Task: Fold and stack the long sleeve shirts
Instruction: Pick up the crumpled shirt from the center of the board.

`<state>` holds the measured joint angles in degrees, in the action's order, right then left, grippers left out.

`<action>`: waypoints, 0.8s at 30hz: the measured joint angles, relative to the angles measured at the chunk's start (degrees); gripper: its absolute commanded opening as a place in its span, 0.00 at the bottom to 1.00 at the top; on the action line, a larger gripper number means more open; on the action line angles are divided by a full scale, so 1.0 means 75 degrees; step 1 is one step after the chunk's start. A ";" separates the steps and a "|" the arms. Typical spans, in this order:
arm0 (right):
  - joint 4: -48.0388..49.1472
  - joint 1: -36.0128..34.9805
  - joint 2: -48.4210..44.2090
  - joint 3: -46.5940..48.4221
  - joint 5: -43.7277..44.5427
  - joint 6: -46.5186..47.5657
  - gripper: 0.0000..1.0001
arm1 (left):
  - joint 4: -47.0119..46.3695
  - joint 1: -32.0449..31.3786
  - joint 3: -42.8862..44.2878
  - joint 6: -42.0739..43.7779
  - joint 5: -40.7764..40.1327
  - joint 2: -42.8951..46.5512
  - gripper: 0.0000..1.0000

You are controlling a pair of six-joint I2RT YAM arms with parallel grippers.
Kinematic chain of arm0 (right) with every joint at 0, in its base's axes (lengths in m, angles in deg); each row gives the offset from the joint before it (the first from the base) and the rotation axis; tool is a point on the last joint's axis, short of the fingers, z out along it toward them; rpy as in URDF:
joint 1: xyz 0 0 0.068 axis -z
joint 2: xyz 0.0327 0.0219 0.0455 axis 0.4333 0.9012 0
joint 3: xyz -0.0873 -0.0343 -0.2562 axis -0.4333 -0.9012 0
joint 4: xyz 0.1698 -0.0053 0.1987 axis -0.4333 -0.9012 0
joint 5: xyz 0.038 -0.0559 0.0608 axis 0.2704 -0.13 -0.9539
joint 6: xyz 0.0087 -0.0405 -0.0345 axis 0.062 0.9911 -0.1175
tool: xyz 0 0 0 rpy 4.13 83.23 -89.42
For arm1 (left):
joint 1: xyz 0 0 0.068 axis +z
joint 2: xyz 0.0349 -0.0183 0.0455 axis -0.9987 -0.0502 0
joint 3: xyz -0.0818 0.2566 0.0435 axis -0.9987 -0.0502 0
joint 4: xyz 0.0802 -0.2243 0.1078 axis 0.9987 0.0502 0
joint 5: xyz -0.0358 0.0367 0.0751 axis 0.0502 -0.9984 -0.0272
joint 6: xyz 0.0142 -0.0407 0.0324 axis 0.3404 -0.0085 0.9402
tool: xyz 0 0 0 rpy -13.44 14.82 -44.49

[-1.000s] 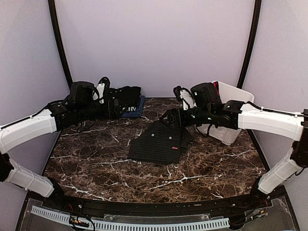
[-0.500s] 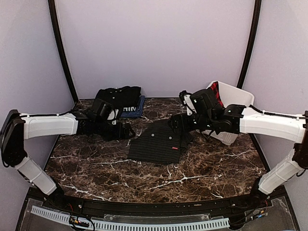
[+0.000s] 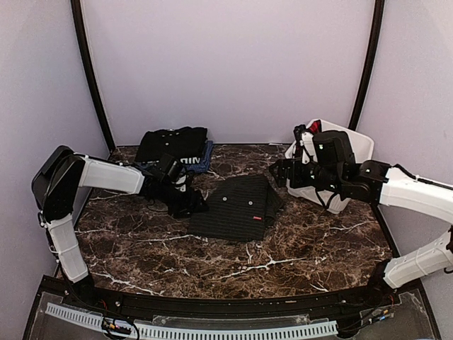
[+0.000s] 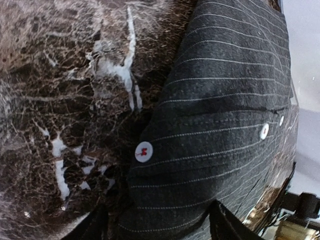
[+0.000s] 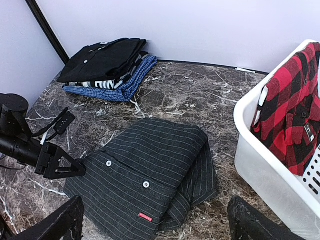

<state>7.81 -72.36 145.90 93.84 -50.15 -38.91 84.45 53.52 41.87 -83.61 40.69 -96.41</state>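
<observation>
Now left pincer point(image 3: 195, 207), half-open, straddles edge of pinstriped shirt point(image 3: 237, 207); right pincer point(image 5: 155, 222) gapes empty.

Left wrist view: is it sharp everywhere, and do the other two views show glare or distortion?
Left wrist view: the pinstriped shirt and its white button are sharp; the marble table blurs toward the top left, and the right edge is washed out. Right wrist view: even light, sharp, no glare. Top external view: even light; the black poles look curved, perhaps from the lens.
</observation>
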 measured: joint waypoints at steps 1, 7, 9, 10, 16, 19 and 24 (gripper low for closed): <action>0.0038 0.0009 -0.0067 -0.0044 0.0000 0.0003 0.93 | -0.0023 0.0003 0.0000 -0.0064 0.0058 -0.0055 0.52; 0.0300 0.0044 -0.0286 -0.0157 0.0035 -0.0012 0.89 | -0.0102 0.0026 0.0000 -0.0256 0.0122 -0.0102 0.14; 0.0396 0.0047 -0.0306 -0.0160 0.0073 -0.0023 0.89 | -0.0099 0.0070 0.0000 -0.0236 0.0050 -0.0085 0.02; 0.0423 0.0047 -0.0306 -0.0163 0.0085 -0.0023 0.89 | -0.0090 0.0096 0.0000 -0.0277 0.0012 -0.0052 0.00; 0.0641 0.0079 -0.0306 -0.0163 0.0023 -0.0023 0.89 | 0.0219 0.0580 0.0000 0.0181 -0.0667 0.0621 0.00; 0.0761 0.0082 -0.0306 -0.0163 -0.0055 -0.0023 0.89 | 0.0530 0.1107 0.0061 0.0664 -0.1096 0.1204 0.00; 0.0938 0.0082 -0.0300 -0.0160 -0.0096 0.0035 0.88 | 0.1183 0.1798 0.1035 0.2028 -0.1795 0.1868 0.00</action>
<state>14.85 -71.74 143.64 92.64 -50.87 -38.65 93.33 67.00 49.63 -68.39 27.23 -82.40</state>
